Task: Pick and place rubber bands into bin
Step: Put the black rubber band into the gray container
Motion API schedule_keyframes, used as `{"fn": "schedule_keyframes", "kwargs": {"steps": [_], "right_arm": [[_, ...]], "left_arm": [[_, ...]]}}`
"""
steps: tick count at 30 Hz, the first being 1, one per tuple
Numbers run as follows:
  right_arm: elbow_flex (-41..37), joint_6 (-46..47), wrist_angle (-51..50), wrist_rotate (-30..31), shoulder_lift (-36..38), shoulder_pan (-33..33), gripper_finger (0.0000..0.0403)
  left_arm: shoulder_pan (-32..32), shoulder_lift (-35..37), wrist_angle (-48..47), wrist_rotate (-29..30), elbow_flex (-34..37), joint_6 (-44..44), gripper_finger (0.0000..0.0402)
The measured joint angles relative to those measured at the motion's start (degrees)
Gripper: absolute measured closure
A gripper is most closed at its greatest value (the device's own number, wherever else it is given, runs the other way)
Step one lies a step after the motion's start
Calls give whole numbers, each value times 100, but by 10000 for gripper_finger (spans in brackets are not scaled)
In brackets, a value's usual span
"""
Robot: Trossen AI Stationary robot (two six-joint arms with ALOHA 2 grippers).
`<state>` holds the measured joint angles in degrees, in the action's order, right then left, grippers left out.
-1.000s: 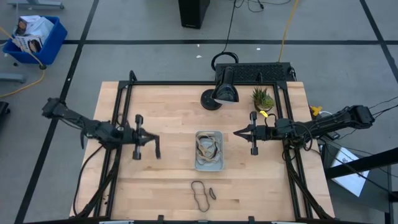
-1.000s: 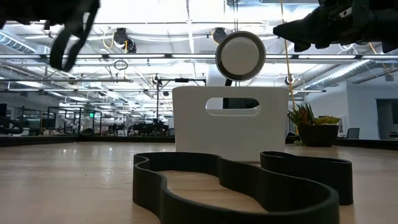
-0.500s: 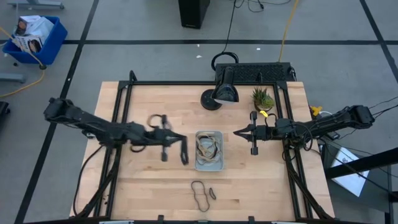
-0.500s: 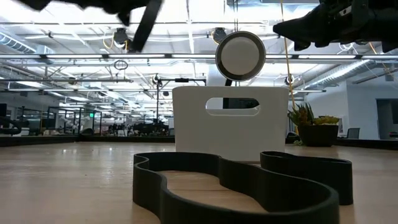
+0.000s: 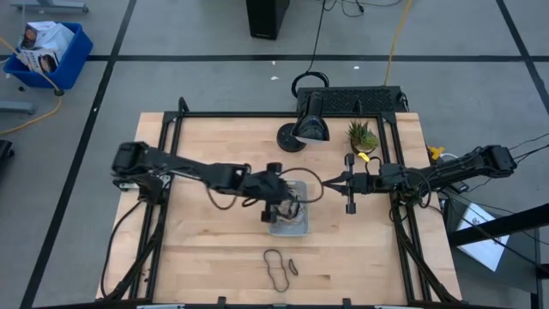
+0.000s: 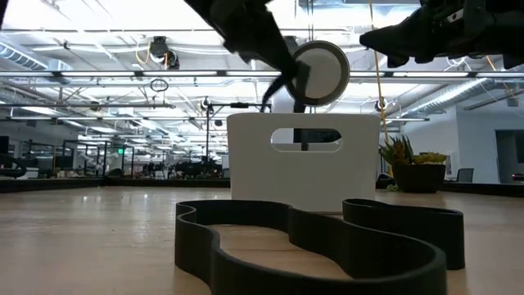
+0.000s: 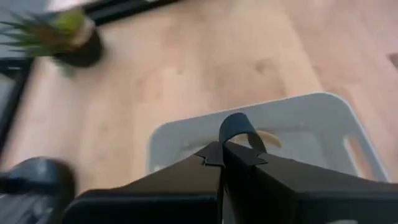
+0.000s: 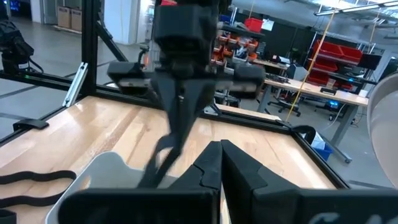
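Wooden table (image 5: 214,249): band (image 7: 239,127) in left claw (image 7: 222,155)

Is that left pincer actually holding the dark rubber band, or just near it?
Touching. In the left wrist view the left pincer is closed, with a dark rubber band looping out from between its tips, above the bin.

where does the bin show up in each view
High view: the bin is at table centre, partly under the left gripper.
Low view: the bin is the pale box at centre, behind the dark bands.
Left wrist view: the bin is just beyond the shut fingers, which pinch a dark band.
Right wrist view: the bin's rim is lower left.
Shared landmark: the plant.
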<state>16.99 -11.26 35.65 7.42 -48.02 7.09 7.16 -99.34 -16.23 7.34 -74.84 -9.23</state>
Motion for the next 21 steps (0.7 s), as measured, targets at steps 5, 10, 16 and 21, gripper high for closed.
{"fn": "schedule_keyframes", "kwargs": {"steps": [5,10,16,21], "right_arm": [[0,-27,-18,0,-1,0,403],[0,-66,-36,0,-1,0,403],[0,-181,-41,2,-1,0,403],[0,-189,-39,4,-1,0,403]], "left_arm": [[-149,-630,-126,-700,-289,-209,400],[-268,-1057,-430,-890,-293,-311,399],[-334,-1375,-462,-982,-293,-217,399],[-371,-1337,-419,-1085,-293,-226,372]]}}
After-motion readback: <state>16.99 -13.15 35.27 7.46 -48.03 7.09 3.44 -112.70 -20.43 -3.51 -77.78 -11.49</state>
